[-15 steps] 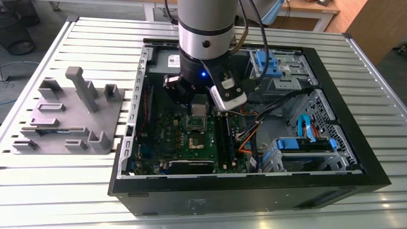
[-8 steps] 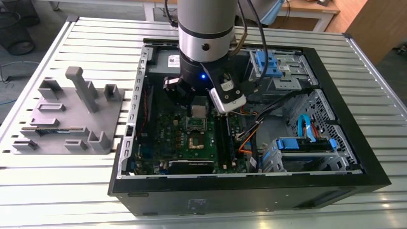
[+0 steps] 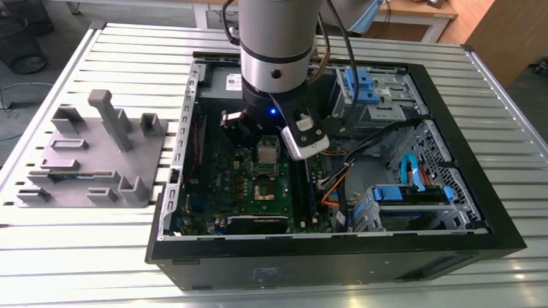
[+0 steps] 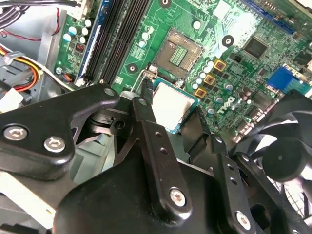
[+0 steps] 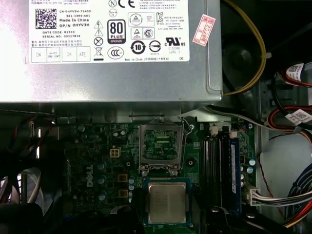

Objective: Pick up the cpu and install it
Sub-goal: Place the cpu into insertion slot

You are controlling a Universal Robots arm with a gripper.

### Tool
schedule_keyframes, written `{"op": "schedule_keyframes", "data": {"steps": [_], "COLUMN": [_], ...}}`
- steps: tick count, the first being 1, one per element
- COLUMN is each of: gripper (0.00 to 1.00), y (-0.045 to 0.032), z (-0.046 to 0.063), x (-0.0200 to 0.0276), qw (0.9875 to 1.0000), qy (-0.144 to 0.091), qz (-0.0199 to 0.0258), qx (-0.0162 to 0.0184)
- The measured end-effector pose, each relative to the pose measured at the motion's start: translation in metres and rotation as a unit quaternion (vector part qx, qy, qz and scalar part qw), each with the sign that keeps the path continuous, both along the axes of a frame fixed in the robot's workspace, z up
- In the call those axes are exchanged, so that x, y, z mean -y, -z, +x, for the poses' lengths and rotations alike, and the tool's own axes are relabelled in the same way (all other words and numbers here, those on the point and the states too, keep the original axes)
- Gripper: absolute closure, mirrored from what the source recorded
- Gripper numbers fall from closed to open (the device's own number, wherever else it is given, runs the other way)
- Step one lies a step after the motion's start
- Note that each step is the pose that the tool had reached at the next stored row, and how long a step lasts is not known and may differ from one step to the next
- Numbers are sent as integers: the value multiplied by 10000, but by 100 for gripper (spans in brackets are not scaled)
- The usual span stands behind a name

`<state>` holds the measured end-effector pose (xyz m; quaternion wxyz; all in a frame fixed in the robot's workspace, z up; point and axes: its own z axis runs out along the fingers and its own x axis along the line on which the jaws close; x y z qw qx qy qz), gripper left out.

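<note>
Black linkage bars (image 4: 156, 161) of the jaws loom closest in the second wrist view. Right past them the jaws are clamped on the cpu (image 4: 171, 103), pinching it by two opposite edges, silver lid up. That chip is off the board, not seated anywhere.

Now the exterior view, sweeping from its left. The grey tray (image 3: 86, 154) sits on the slatted tabletop (image 3: 51, 256), well apart from the action. Next comes the open computer case (image 3: 342, 260), lying on its side, with the green motherboard (image 3: 231, 192) flat inside. Over the middle of it the arm (image 3: 274, 45) hangs vertical. Under the wrist there's the cpu (image 3: 268, 153), just up-frame of the bare socket (image 3: 261, 187). Further toward the exterior view's right are the orange and black cables (image 3: 338, 186), then the blue-clipped drive cage (image 3: 411, 192), all clear of the chip.

The first wrist view backs that up: the cpu (image 5: 167, 202) sits beside the socket (image 5: 161, 146), its edges running parallel with the socket's frame. The power supply (image 5: 112, 48) lies beyond. The socket (image 4: 184, 50) is open, contacts exposed, nothing in it.

So the install isn't done; I'd call this the carry-over and line-up. Doing it well, to my eye, means holding the chip dead level and centring it squarely over the opening. Its corner and notches have to match the socket. Any descent should go straight, with no sliding across those contacts and no pressing. The grip looks edge-only, which suits a clean release. The memory slots (image 4: 117, 34) alongside deserve a margin from the jaws.
</note>
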<state>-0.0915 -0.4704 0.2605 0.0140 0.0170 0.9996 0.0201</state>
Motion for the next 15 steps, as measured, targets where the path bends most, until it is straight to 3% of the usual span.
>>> {"op": "schedule_keyframes", "data": {"steps": [15], "gripper": [53], "y": [80], "z": [0], "x": [14], "qw": [10000], "qy": [1], "qz": [0], "qx": [0]}}
